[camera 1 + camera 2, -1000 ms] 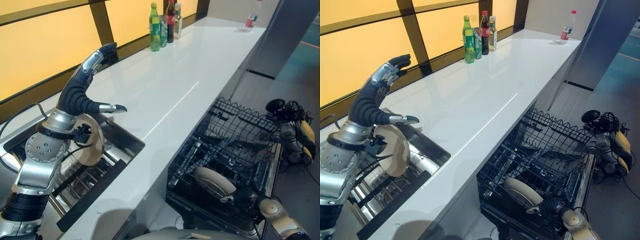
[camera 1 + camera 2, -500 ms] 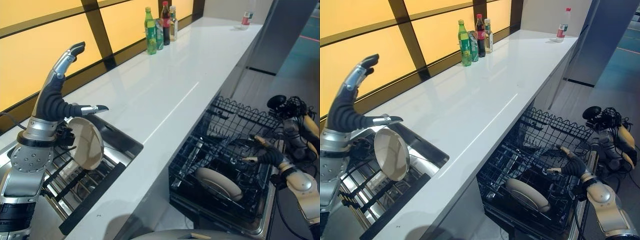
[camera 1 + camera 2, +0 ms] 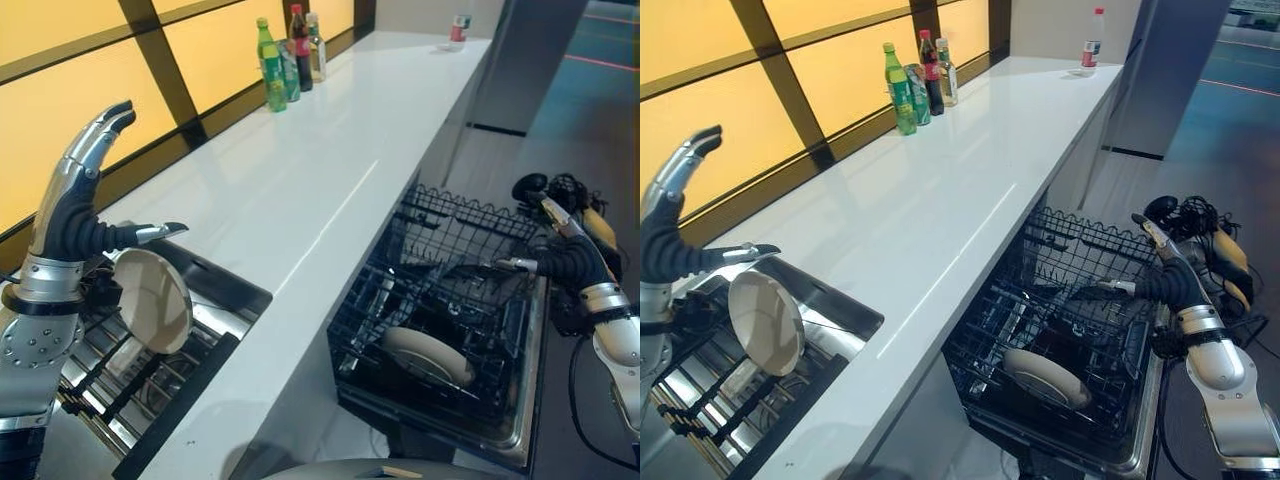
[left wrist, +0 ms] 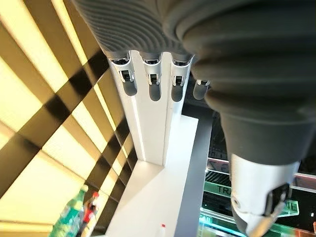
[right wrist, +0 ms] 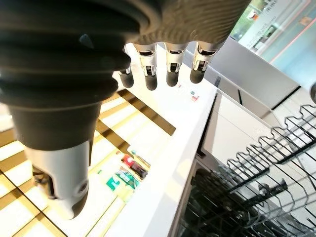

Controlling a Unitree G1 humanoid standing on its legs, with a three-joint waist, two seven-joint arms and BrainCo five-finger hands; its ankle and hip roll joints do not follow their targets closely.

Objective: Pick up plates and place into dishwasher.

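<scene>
1. A long white counter [image 3: 330,190] runs away from the robot, with yellow panels [image 3: 60,110] along its left side.
2. At the near left, a sink [image 3: 225,300] is set into the counter, with a dark rack [image 3: 110,385] inside it.
3. One pale plate [image 3: 152,298] stands on edge in the sink rack, tilted.
4. The left hand [image 3: 75,215] is raised above the sink, just beside that plate. Its fingers point upward and are straight, the thumb sticks out sideways over the plate, and it holds nothing.
5. Below the counter's right edge, a black wire dishwasher rack [image 3: 1070,340] is pulled out.
6. A second plate [image 3: 1045,377] lies in the near part of that rack, leaning among the wires.
7. The right hand [image 3: 1165,275] hovers over the far right side of the dishwasher rack, fingers spread and straight, empty, well apart from the plate there.
8. Several bottles [image 3: 285,55] stand together at the far left of the counter; one more bottle [image 3: 1093,38] stands at the far end.
</scene>
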